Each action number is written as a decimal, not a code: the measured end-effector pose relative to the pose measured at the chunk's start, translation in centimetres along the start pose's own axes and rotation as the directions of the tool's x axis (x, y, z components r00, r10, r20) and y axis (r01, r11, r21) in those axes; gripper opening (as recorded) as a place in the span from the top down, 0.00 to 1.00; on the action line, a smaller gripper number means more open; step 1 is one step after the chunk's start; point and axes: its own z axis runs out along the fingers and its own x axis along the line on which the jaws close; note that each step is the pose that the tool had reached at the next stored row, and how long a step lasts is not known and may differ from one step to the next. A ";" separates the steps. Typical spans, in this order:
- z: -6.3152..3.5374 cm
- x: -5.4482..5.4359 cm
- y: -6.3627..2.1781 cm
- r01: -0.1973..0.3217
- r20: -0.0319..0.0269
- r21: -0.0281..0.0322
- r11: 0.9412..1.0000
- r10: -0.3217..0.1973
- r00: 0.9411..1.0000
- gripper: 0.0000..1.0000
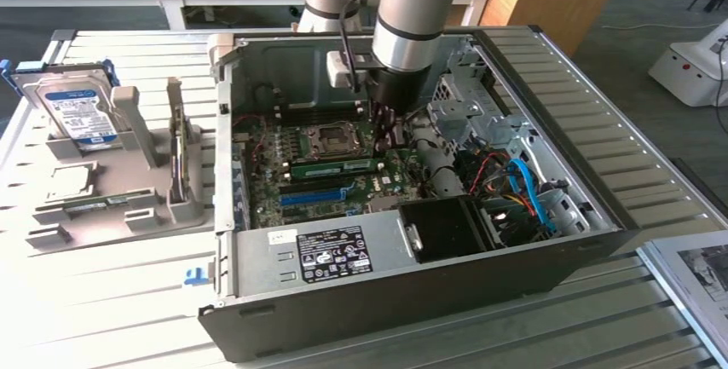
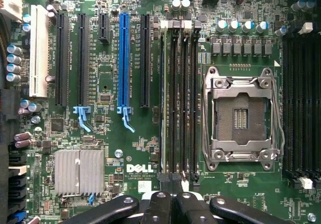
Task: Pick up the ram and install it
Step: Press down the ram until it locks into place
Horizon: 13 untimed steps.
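Inside the computer case (image 1: 546, 258), the closed hand (image 2: 173, 204) hovers over the seated ram (image 2: 163, 98).

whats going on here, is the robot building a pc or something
A robot arm is reaching down into an open computer case, working over the motherboard. Its job is fitting a ram stick. The green ram already stands in a memory slot between the CPU socket and the long blue slot. The gripper hangs just above the end of those memory slots, shut and holding nothing. Whether the stick is fully clicked in can't be told.
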 end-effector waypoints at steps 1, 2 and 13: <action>0.00 0.0 0.00 0.000 0.000 0.000 1.000 0.000 1.000 0.90; 0.00 0.0 0.00 0.000 0.000 0.000 1.000 0.000 1.000 0.90; 0.29 0.0 -0.01 0.000 0.000 0.000 1.000 0.000 1.000 0.90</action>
